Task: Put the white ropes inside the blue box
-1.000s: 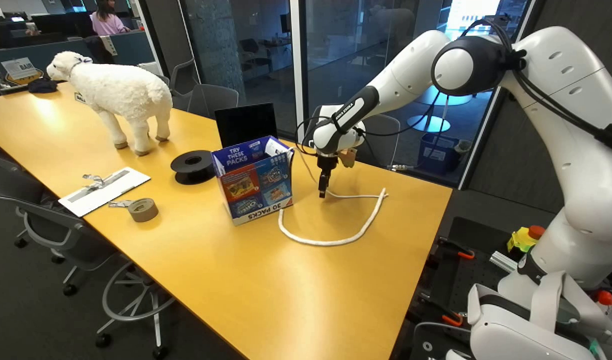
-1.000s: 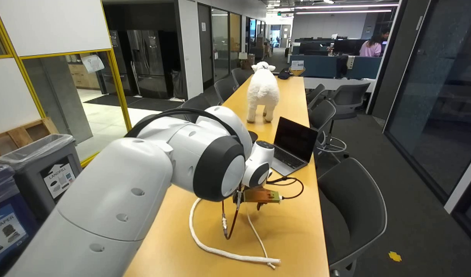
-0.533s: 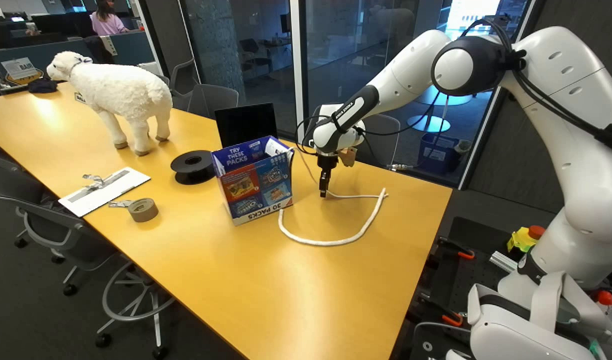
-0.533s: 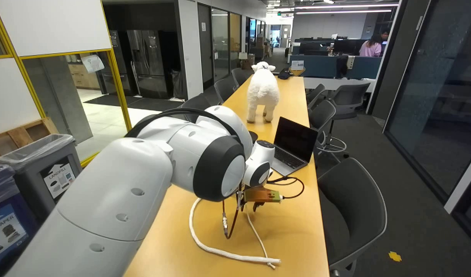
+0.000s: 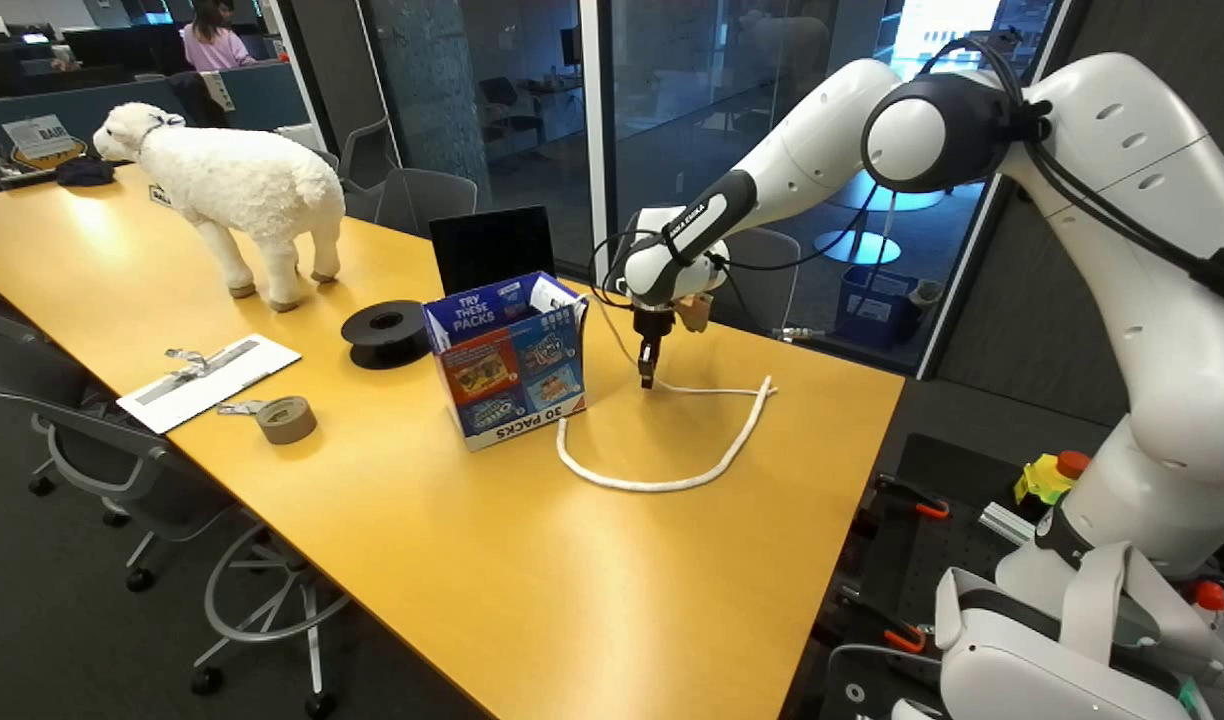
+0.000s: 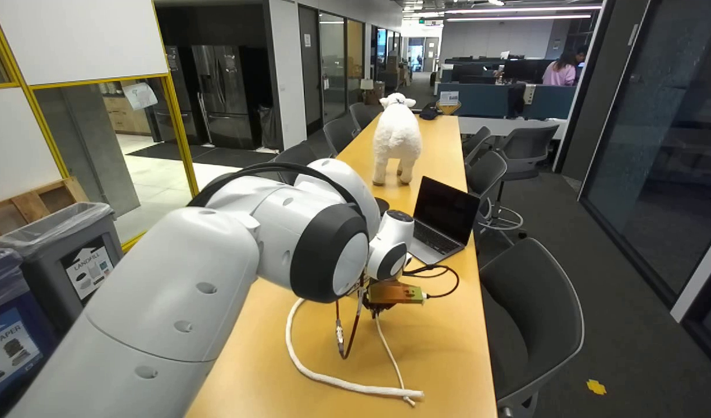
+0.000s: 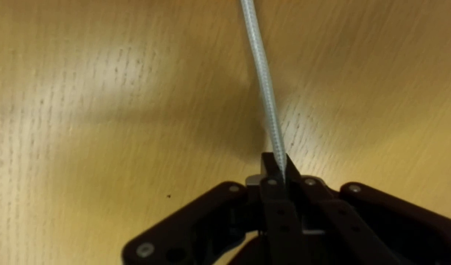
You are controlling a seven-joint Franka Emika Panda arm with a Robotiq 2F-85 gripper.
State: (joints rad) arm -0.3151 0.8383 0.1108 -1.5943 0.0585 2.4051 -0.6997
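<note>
My gripper (image 7: 280, 158) is shut on a thin white rope (image 7: 264, 77), which runs up and away from the fingertips in the wrist view. In an exterior view the gripper (image 5: 647, 383) points down close above the table, right of the blue box (image 5: 512, 378). That box stands upright with its top open. The thin rope (image 5: 707, 391) stretches from behind the box, through the jaws, to the right. A thicker white rope (image 5: 644, 486) lies in a wide curve on the table, its right end crossing the thin one. The arm blocks the box in an exterior view, where both ropes (image 6: 332, 380) show.
An open laptop (image 6: 445, 215) stands behind the box. Left of the box are a black spool (image 5: 384, 335), a tape roll (image 5: 287, 420) and a white board (image 5: 212, 382) with a metal clip. Farther along the table (image 5: 532, 560) stands a plush sheep (image 5: 234, 190).
The jaws have gone from open to shut on the thin rope. The gripper has hardly moved, and the rope beside it has shifted a little. The box and thicker rope have not moved.
</note>
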